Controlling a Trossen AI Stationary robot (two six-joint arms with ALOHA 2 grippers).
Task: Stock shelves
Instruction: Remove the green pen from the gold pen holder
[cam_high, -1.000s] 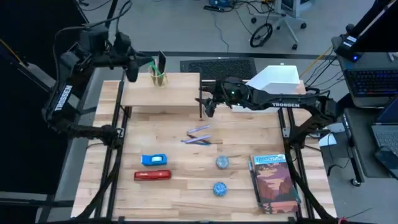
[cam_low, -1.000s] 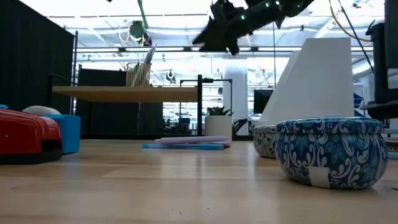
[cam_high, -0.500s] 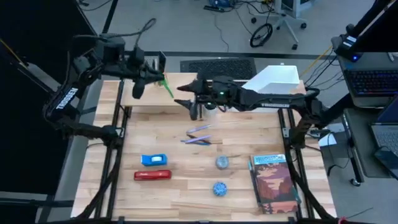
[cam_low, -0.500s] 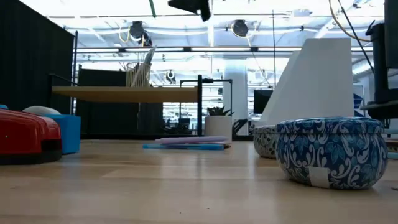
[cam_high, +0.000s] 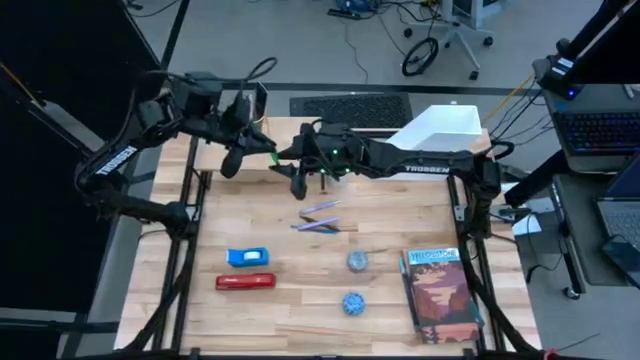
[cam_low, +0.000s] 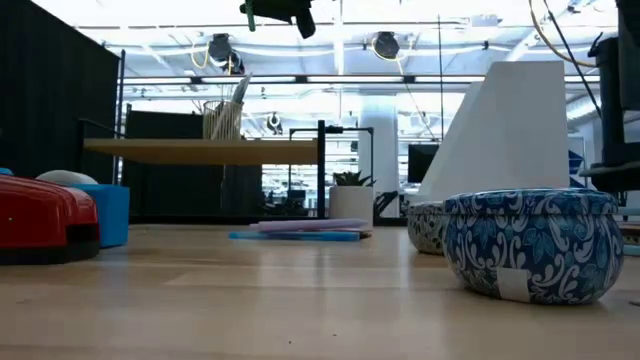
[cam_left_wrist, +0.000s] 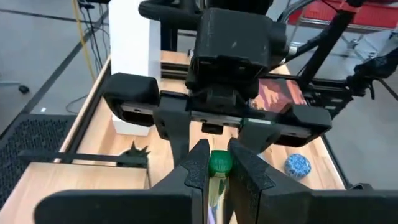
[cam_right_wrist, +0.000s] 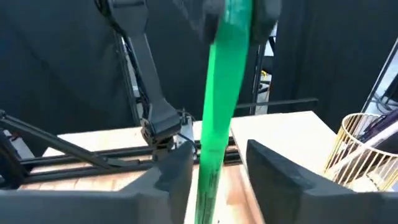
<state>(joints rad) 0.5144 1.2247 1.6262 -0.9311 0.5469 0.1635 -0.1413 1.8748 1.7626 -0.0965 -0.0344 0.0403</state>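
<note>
Left jaws shut on green pen (cam_left_wrist: 219, 164) — right gripper (cam_high: 286, 160) just beside.

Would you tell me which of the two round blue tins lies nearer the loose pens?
The paler tin, beside the book; the brighter blue tin lies farther off.

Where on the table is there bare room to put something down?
Free: the front strip between the red stapler and the blue patterned tin, and the left edge beside the blue box. Crowded: the low light-wood shelf, where both arms meet.
</note>
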